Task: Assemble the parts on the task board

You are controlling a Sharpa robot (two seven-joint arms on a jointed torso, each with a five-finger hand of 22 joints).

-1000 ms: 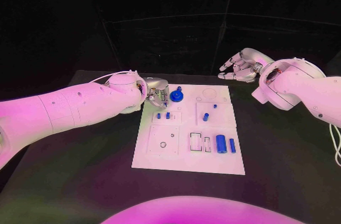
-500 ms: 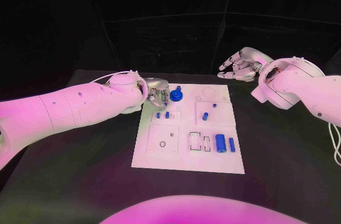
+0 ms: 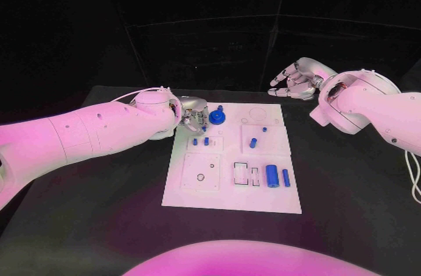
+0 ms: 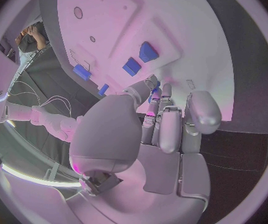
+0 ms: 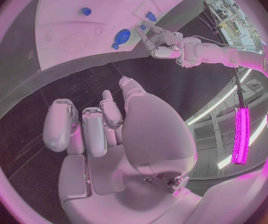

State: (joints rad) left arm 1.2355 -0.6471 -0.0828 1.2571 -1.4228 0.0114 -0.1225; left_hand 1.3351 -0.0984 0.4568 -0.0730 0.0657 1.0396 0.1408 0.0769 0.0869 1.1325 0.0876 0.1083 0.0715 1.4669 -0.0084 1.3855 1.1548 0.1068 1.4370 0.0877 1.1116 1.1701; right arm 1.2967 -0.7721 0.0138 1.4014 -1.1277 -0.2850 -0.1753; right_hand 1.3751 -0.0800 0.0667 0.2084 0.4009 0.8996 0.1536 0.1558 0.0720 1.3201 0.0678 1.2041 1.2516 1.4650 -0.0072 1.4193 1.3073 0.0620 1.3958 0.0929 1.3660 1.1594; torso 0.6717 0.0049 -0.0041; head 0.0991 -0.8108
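Parts lie spread over the white task board (image 3: pixel 235 191), a flat rectangular plate in the middle of the black table (image 3: pixel 351 197), with square and slot-shaped recesses cut into its smooth surface. The left hand (image 3: pixel 194 113) sits at the board's far left corner, its silver fingers (image 4: pixel 168 129) curled close together beside the round blue knob (image 3: pixel 218 117) that stands there. From the wrist view the fingertips seem to hold a small blue peg, though their ends are partly hidden, so a light touch on the knob cannot be ruled out. Outward from that corner, two small blue pegs (image 3: pixel 201 141) stand side by side near the board's left edge, and a short blue cylinder (image 3: pixel 252 143) rests in the recess toward the right edge, with a tiny blue stud (image 3: pixel 264 130) just beyond it. Near the right edge, closer to the robot, a thick blue cylinder (image 3: pixel 272 176) lies beside a thin blue bar (image 3: pixel 286 178), next to two empty rectangular slots. The right hand (image 3: pixel 295 80) hovers off the board, past its far right corner, fingers loosely bent and apart, gripping nothing. Both hands and every part sit as they did a second ago. No writing on the board can be read.
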